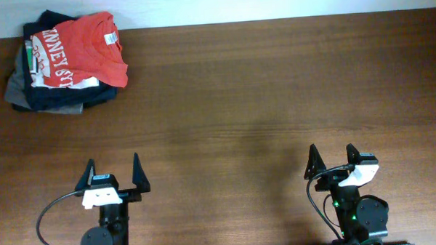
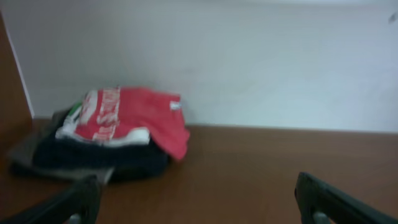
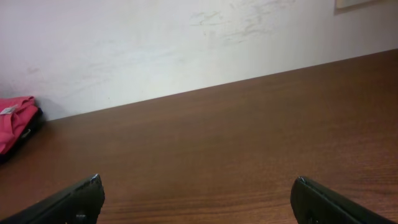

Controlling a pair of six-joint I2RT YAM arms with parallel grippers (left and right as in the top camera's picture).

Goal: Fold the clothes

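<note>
The orange-red T-shirt point(image 1: 81, 54) with white lettering lies folded on top of a pile at the table's far left corner. It also shows in the left wrist view point(image 2: 134, 115), and its edge shows in the right wrist view point(image 3: 13, 121). My left gripper point(image 1: 113, 170) is open and empty near the front edge, far from the shirt; in its own view point(image 2: 199, 193) the fingers stand wide apart. My right gripper point(image 1: 331, 159) is open and empty at the front right, with its fingers spread wide in the right wrist view point(image 3: 199, 190).
Under the shirt is a stack of white, navy and grey folded garments point(image 1: 50, 95), also in the left wrist view point(image 2: 81, 155). The brown wooden table point(image 1: 261, 99) meets a white wall point(image 3: 186, 43) at the back.
</note>
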